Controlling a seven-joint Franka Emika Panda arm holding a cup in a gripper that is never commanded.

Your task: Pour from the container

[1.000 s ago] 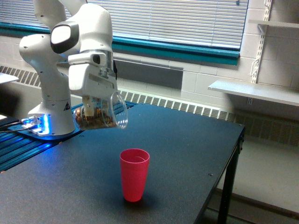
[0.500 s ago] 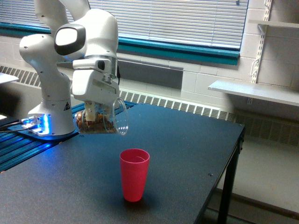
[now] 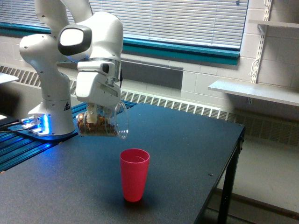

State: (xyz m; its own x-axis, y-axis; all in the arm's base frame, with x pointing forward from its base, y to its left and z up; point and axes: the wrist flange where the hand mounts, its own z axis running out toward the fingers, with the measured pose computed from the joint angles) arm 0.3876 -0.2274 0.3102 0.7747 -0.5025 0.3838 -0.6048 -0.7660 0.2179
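Now the jaws [image 3: 96, 114] — clamped on the tipped container [image 3: 102, 122] — have shifted toward the pink cup [image 3: 134, 174]

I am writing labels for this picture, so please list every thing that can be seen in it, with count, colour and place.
container: one, clear with brown pieces inside, tipped on its side above the table, held by the pincer
pink cup: one, pink-red, upright on the table, below the container and toward the exterior view's right
table: one, black
shelf: one, white, wall at the exterior view's right
window blinds: white, behind
robot arm: one, white
pincer: one, shut on the container
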